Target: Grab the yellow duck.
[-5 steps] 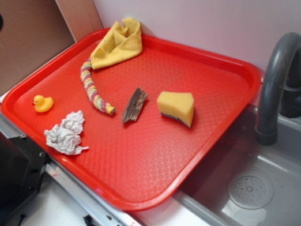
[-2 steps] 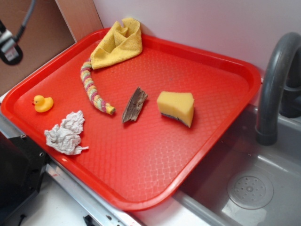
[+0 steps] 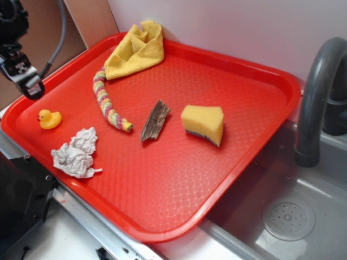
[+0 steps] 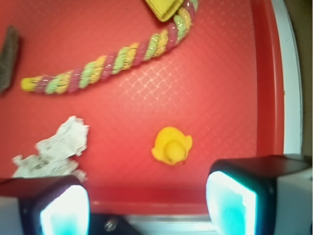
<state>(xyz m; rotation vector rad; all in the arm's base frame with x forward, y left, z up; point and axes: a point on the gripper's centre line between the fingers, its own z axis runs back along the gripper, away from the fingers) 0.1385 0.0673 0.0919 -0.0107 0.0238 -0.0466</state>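
The yellow duck (image 3: 49, 118) is a tiny glossy toy standing near the left corner of the red tray (image 3: 162, 206). From the wrist camera the yellow duck (image 4: 171, 146) lies just ahead of the gap between my fingers. My gripper (image 4: 146, 205) is open, its two pale pads wide apart with nothing between them. In the exterior view my gripper (image 3: 24, 73) hangs above the tray's left rim, up and left of the duck, not touching it.
A crumpled white paper (image 3: 76, 154) lies just right of the duck. A striped rope (image 3: 105, 100), a yellow cloth (image 3: 135, 49), a piece of bark (image 3: 155, 120) and a yellow sponge (image 3: 203, 123) are on the tray too. A sink with a grey faucet (image 3: 317, 97) is at the right.
My gripper has come into the exterior view from the upper left and dropped toward the tray's left edge near the duck. Nothing on the tray has moved.
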